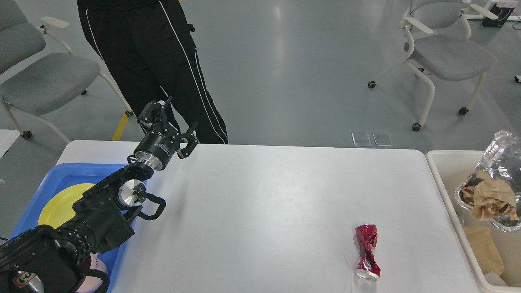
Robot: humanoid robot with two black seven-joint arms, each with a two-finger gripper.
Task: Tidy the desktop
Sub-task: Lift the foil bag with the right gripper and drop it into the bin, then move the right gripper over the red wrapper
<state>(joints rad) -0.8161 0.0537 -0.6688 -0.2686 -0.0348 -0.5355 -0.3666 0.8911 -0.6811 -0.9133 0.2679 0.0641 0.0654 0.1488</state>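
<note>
The white desktop (264, 195) fills the middle of the head view. A crushed red can (367, 251) lies on it near the front right. My left gripper (176, 118) is open and empty, raised above the desktop's far left corner. A foil tray (498, 171) with crumpled brown paper (490, 198) in it hangs tilted over the beige bin (452, 162) at the right edge of the view. My right gripper is out of view, so I cannot tell whether it holds the foil tray.
A blue tray (71, 173) with a yellow plate (61, 205) sits on the left, partly under my left arm. The beige bin holds brown scraps. A person in black trousers (150, 61) stands behind the far left corner. Grey chairs stand on the floor beyond.
</note>
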